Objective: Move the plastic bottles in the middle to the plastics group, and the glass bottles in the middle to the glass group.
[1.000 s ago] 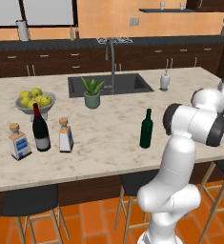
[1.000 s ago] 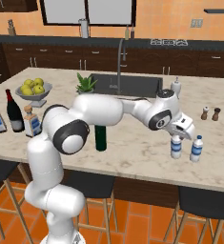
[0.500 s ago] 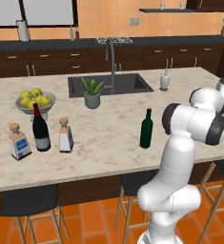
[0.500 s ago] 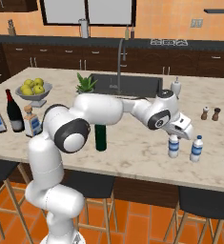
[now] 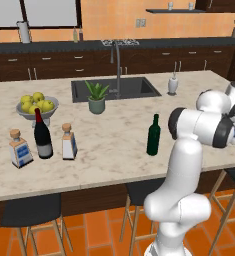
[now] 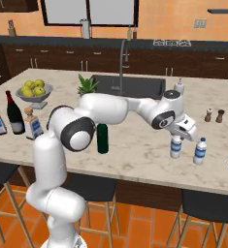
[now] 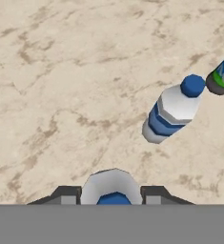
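Gripper [image 7: 111, 195] straddling 1 upright water bottle [image 7: 112, 187] at bottom centre, grip uncertain, second bottle [image 7: 173, 114] standing upper right on worktop [image 7: 61, 71].

Water bottle [image 7: 113, 190] between end effector [image 7: 111, 196] fingertips, second bottle [image 7: 173, 113] nearby, marble counter [image 7: 61, 86]

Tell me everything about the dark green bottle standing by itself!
The dark green bottle looks like glass, with a slim neck and wider body. It stands upright on the marble counter, mid-counter near the front edge, in front of the sink. Nothing else touches it. In the right base view the robot's arm partly hides it.
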You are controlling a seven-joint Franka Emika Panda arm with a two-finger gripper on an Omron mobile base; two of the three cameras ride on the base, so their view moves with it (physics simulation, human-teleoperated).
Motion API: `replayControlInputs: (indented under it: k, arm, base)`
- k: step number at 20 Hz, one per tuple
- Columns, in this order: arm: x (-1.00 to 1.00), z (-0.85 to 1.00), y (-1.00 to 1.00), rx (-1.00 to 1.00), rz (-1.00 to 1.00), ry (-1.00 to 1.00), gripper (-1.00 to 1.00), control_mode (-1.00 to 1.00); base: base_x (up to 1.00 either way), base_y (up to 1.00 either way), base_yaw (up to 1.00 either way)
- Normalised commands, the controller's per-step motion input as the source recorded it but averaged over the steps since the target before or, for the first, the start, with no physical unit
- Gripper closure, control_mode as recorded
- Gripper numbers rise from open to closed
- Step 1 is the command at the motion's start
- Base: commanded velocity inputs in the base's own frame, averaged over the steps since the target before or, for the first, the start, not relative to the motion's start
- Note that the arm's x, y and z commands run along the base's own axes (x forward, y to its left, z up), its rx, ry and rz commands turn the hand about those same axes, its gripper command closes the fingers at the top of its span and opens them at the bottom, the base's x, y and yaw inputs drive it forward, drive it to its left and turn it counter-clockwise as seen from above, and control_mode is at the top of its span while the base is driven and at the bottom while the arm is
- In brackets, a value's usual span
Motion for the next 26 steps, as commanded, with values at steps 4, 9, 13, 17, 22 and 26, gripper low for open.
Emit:
replayControlInputs:
  k: [4,9,13,17,22,26]
  arm:
    - [0.0,-0.12,-0.1,-0.01,0.0,0.0,1.0,-1.0]
    - [0.0,-0.35,0.0,-0.06,0.0,0.0,1.0,-1.0]
    - [0.0,-0.28,0.0,-0.09,0.0,0.0,1.0,-1.0]
    - [0.0,-0.24,0.0,-0.02,0.0,0.0,1.0,-1.0]
    - [0.0,-0.31,0.0,0.0,0.0,-0.03,1.0,-1.0]
    - [0.06,-0.01,-0.03,0.0,0.0,0.0,1.0,-1.0]
  base:
    - [0.0,0.0,0.0]
    - [0.0,0.0,0.0]
    - [0.0,0.0,0.0]
    - [0.0,0.0,0.0]
    - [0.0,0.0,0.0]
    - [0.0,0.0,0.0]
